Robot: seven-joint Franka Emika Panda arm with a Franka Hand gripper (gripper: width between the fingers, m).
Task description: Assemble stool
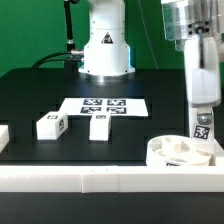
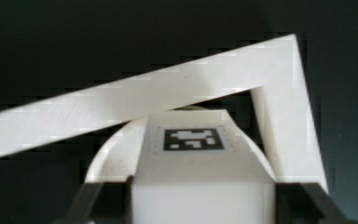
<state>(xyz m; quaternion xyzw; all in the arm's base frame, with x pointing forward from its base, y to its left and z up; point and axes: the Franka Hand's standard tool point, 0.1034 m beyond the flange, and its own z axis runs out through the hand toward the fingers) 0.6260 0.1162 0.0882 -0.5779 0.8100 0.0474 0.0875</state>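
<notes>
My gripper is shut on a white stool leg and holds it upright at the exterior view's right. The leg's tagged lower end is at the round seat disc, which lies in the corner of the border rails. I cannot tell whether the leg sits in a socket. In the wrist view the leg with its tag fills the gap between the dark fingers of the gripper, and the disc's rim curves beside it. Two more legs lie on the black table.
The marker board lies flat behind the two loose legs. The robot base stands at the back. A white border rail runs along the front, and the rails meet in a corner by the disc. A white piece shows at the left edge.
</notes>
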